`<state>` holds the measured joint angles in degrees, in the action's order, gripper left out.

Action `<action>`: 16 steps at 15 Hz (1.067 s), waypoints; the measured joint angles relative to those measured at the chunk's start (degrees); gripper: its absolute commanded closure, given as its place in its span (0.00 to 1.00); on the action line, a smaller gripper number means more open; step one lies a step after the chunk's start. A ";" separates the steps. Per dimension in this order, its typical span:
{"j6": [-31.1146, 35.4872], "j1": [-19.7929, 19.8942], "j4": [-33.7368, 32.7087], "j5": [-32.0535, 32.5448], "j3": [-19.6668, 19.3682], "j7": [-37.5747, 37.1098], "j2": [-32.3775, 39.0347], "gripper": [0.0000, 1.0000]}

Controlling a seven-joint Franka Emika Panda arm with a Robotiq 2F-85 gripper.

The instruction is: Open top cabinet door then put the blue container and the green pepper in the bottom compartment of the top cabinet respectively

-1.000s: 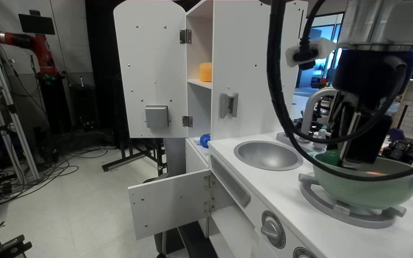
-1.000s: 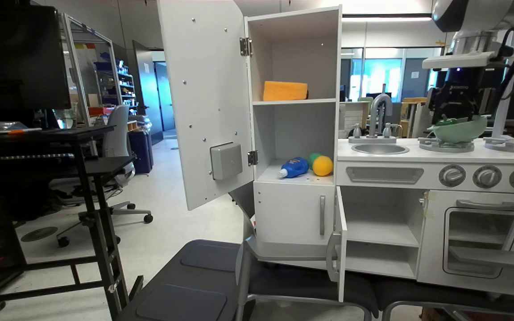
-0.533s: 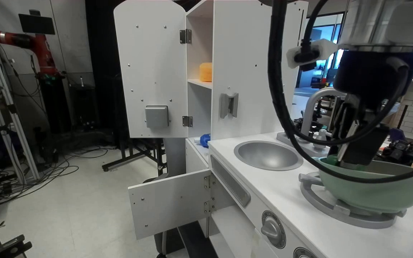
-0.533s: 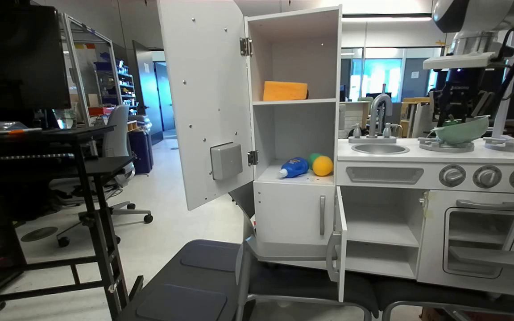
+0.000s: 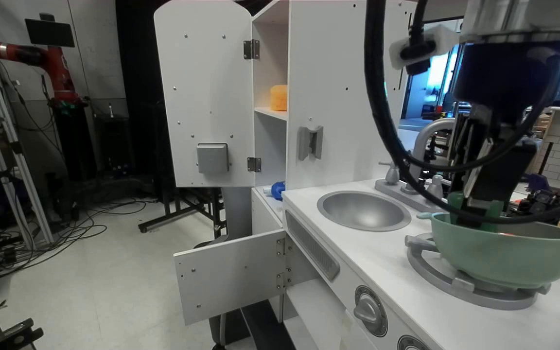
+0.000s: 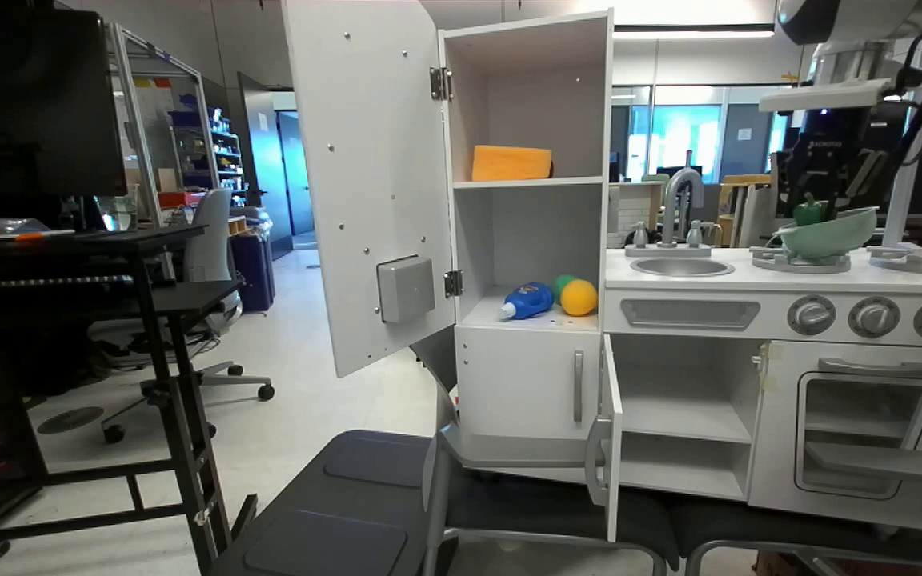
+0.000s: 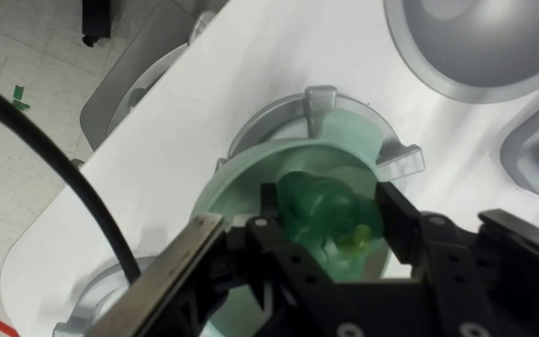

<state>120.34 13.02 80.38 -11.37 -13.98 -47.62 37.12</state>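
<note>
See the top cabinet (image 6: 545, 112) in both exterior views with the top cabinet door (image 6: 373, 188) swung wide; count the opening as done. Pass then to the white counter (image 5: 377, 265), and to the bottom compartment (image 6: 537, 240), meant for both things. On the counter, find the pale green bowl (image 5: 508, 257) with the hand (image 7: 328, 201) down at its mouth. Count the blue container (image 6: 531, 299) as placed: lying on its side in the bottom compartment. Come last to the green pepper (image 7: 329, 220) — pinched from both sides over the bowl, by the look of the wrist view, with the hand drawn in to just the pepper's breadth. Still to do: lift, carry to the compartment and release.

For edges, begin with the cabinet's side wall (image 5: 348, 131); best to swing out in front. Allow for the low door (image 5: 231, 279) jutting out beneath. Rise well past the bowl's rim and keep off the tap (image 6: 697, 190). Inside, expect most room above the blue container, less by the orange ball (image 6: 579, 298). Cannot name the green thing (image 6: 563, 284) half hidden behind.
</note>
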 measured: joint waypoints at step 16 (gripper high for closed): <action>-0.06 -18.23 20.16 14.70 9.48 8.33 -19.85 0.71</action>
<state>120.28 -5.22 100.53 3.32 -4.50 -39.29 17.26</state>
